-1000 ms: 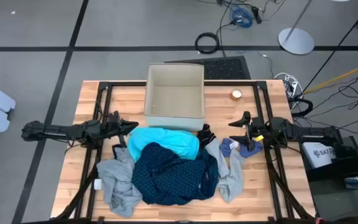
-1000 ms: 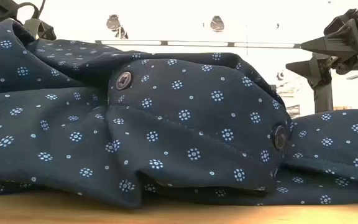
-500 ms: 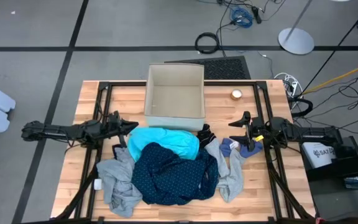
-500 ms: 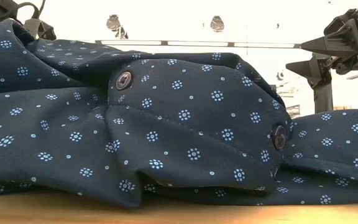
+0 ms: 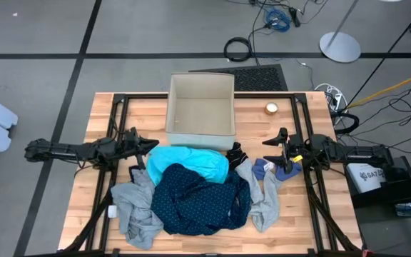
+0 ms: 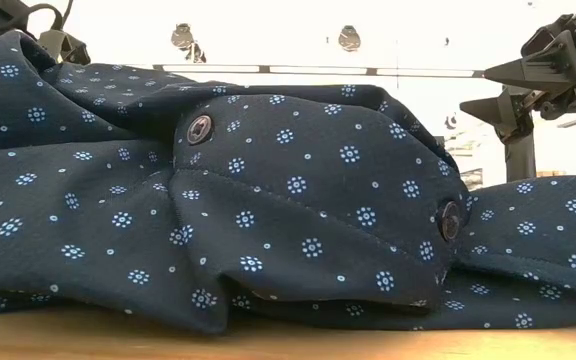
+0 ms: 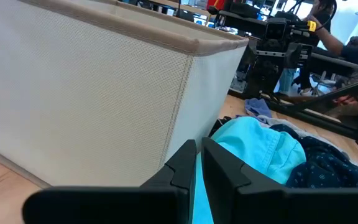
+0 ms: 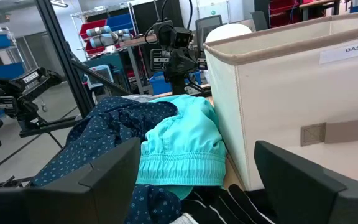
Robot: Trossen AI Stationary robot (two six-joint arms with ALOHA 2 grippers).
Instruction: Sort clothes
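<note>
— Jaws first: how do they stand?

— Pressed together on the left gripper, with nothing between them; spread wide on the right gripper, also holding nothing. Both hang well above the wooden table, one on each side of the pile.

— And the container?

— One beige fabric box stands at the far middle of the table. From above its inside shows only bare bottom. A label on its side reads "BASKET" in the right wrist view.

— Where do the clothes lie relative to the jaws?

— Between the two grippers and nearer the front edge. One turquoise garment lies just beside the left fingertips, against the box's front wall. One navy dotted garment is heaped in front of it. Grey garments lie at either side of the navy one, two as far as can be told. Black striped socks sit by the box's corner, number unclear. Small blue pieces lie under the right gripper.
</note>
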